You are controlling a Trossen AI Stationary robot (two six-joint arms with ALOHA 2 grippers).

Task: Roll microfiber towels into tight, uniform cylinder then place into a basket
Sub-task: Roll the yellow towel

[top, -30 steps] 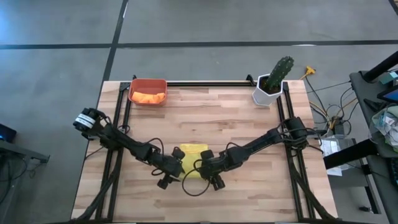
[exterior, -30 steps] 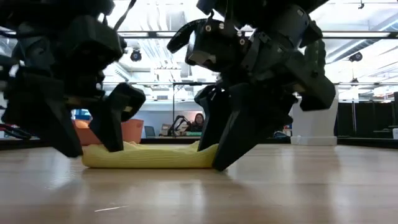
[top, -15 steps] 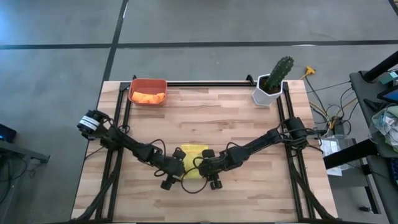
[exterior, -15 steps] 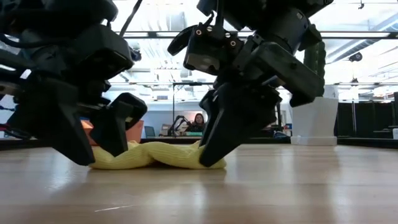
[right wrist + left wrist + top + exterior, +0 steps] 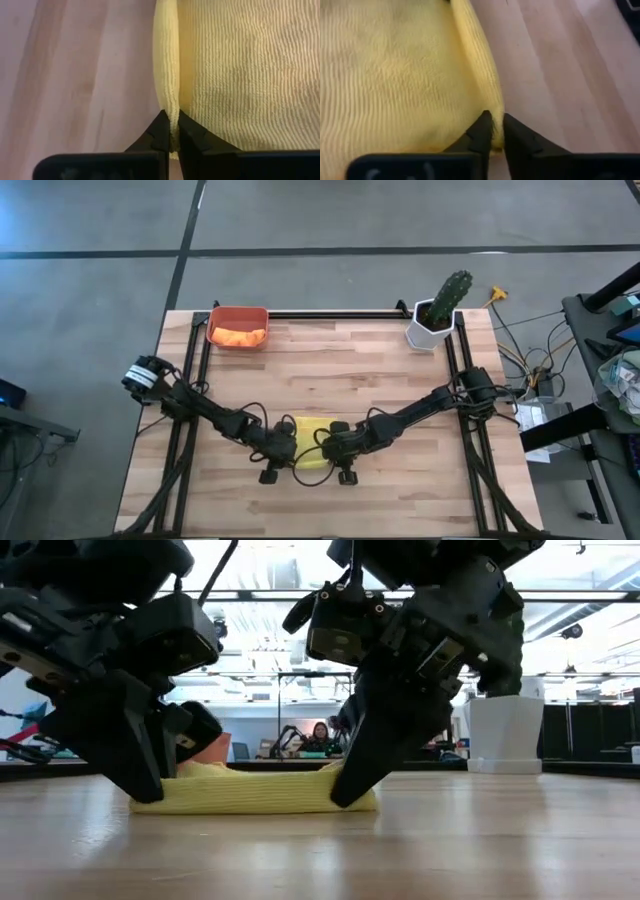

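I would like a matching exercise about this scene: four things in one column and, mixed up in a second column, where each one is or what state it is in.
Things:
1. yellow towel
2. orange towel
3. cactus pot
4. left gripper

Places or states:
A. lying inside the basket
B. standing at the table's far right corner
C. shut on an edge of the yellow towel
D. lying on the table's near middle, between both arms

Pairs: 1-D, 2-A, 3-B, 4-C
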